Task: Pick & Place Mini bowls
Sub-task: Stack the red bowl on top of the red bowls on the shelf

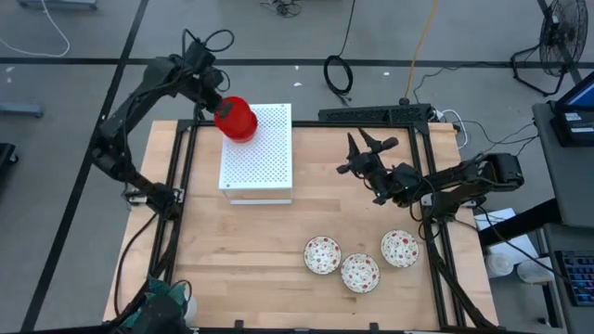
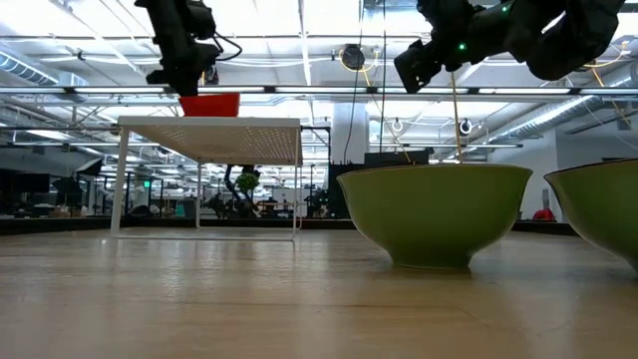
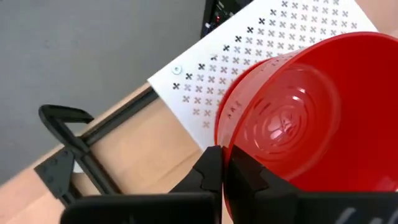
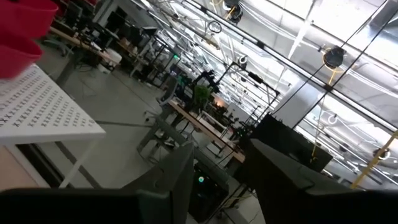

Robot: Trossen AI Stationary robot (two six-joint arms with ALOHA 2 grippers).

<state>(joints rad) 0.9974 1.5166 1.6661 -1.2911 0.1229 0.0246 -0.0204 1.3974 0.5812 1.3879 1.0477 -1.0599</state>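
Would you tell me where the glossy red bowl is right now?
The glossy red bowl hangs in the left gripper, above the white perforated board's far-left corner in the high view.

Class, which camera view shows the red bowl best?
The left wrist view: the red bowl fills about its right half, rim pinched by the left gripper. High view shows it small above the white board; low view, side-on; right wrist, an edge.

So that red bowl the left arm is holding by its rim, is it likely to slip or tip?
Probably some slip risk: the red bowl looks glossy, and the left gripper pinches only its thin rim. It seems stiff, since the wall keeps its round shape under the pinch. Held at one edge above the white perforated board, it could tilt if jolted.
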